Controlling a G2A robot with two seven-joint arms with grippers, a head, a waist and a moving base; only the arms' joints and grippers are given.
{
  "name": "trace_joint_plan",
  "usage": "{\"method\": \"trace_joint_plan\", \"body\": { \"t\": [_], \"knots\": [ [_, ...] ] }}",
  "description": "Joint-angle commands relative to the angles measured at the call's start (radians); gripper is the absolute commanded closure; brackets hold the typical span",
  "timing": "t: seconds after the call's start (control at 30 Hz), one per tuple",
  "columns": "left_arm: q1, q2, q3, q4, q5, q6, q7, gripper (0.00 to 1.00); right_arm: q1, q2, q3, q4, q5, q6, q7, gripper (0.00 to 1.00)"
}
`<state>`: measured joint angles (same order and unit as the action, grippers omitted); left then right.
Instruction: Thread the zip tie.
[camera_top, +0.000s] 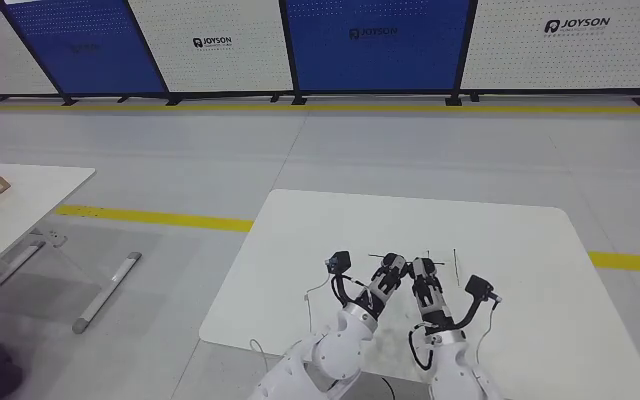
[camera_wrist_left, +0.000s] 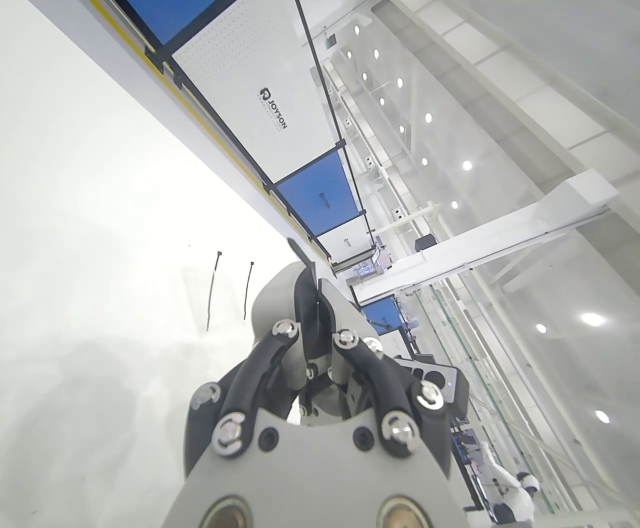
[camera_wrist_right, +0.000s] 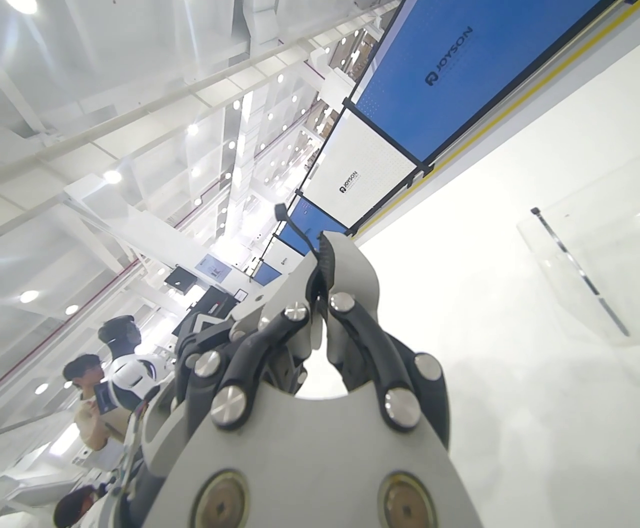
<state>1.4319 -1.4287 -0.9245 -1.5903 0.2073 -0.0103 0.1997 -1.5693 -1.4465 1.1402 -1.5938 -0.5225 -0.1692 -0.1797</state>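
Near the left tool (camera_wrist_left: 314, 282), spare ties (camera_wrist_left: 212, 292) (two) lie.

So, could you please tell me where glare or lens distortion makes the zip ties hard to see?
Left wrist view: the table is washed near-white, so the two loose ties stand out dark; wall panels bow with the lens. Right wrist view: ceiling lights glare beside the tie in the right gripper. Top view: even light, but the loose ties are mere hairlines.

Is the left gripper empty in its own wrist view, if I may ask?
No, the left gripper is shut on a black zip tie whose end sticks out past its fingertips.
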Motion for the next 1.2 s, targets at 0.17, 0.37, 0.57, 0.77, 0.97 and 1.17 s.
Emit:
{"method": "trace_joint_plan", "body": {
  "t": [0.17,0.37,0.57,0.77,0.97,1.17],
  "knots": [
    [0.005,0.0,-0.004,-0.004,0.01,-0.002,0.006,1.0,-0.007,0.003,0.018,-0.017,0.062,-0.013,0.047,1.0],
    [0.001,-0.002,-0.001,0.004,0.023,0.009,0.022,1.0,-0.014,0.005,0.029,-0.028,0.072,-0.008,0.04,0.26],
    [-0.003,-0.005,0.003,0.01,0.024,0.017,0.03,1.0,-0.022,0.005,0.029,-0.031,0.036,-0.015,0.0,0.4],
    [-0.007,-0.008,0.006,0.014,0.025,0.024,0.036,1.0,-0.027,0.006,0.027,-0.031,0.004,-0.018,-0.029,0.65],
    [-0.007,-0.009,0.009,0.011,0.032,0.023,0.034,1.0,-0.027,0.006,0.03,-0.034,-0.009,-0.015,-0.034,0.92],
    [0.001,-0.008,0.008,-0.003,0.041,0.022,0.028,1.0,-0.023,0.007,0.029,-0.034,-0.016,-0.006,-0.025,1.0]
  ]
}}
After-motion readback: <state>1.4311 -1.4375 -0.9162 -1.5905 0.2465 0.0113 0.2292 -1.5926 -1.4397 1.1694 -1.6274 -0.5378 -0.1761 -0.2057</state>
